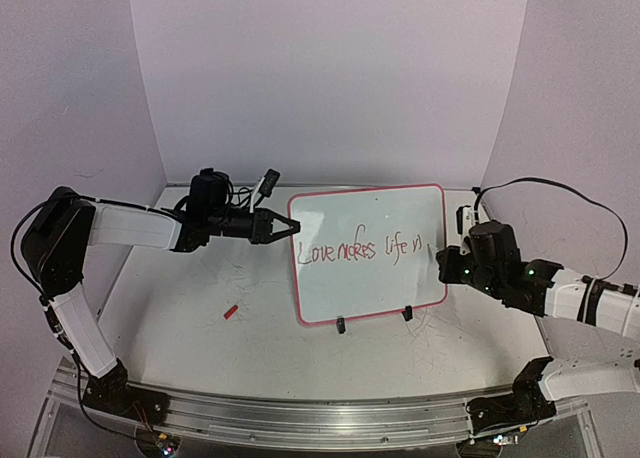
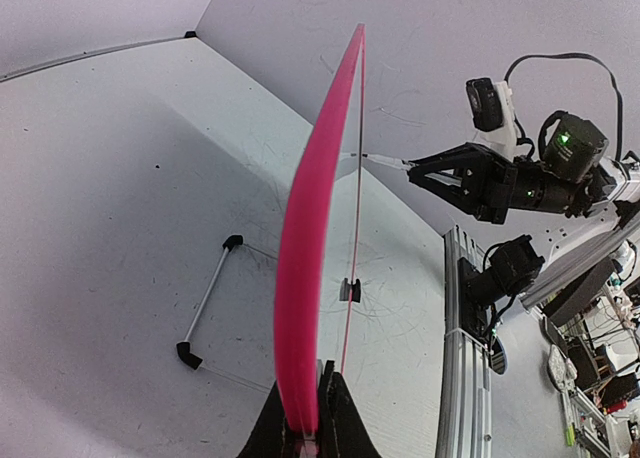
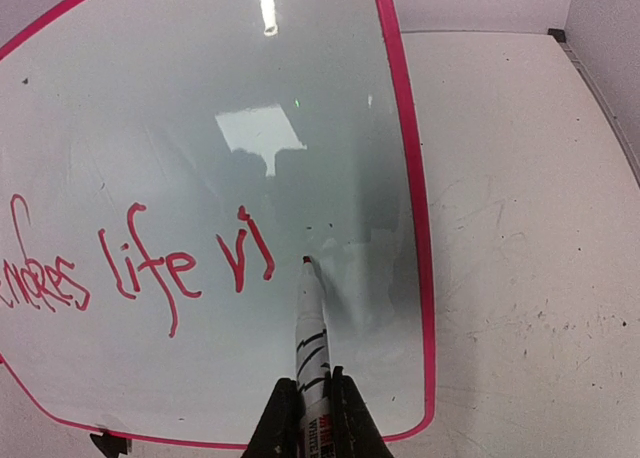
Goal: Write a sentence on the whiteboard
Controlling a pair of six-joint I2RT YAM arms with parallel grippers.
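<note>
Right wrist: gripping marker (image 3: 311, 328) in right hand (image 3: 315, 393), tip on whiteboard (image 3: 330, 108) just right of red "ri". Pinching board's left rim with left hand (image 1: 290, 226), closed on it. Standing upright mid-tabletop (image 1: 180, 328), face toward arms. Reading sentence (image 1: 362, 248): "Love makes life ri".

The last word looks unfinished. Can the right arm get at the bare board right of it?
Likely yes: the right gripper holds the marker, its tip just past the sentence, with nothing before the whiteboard there.
</note>
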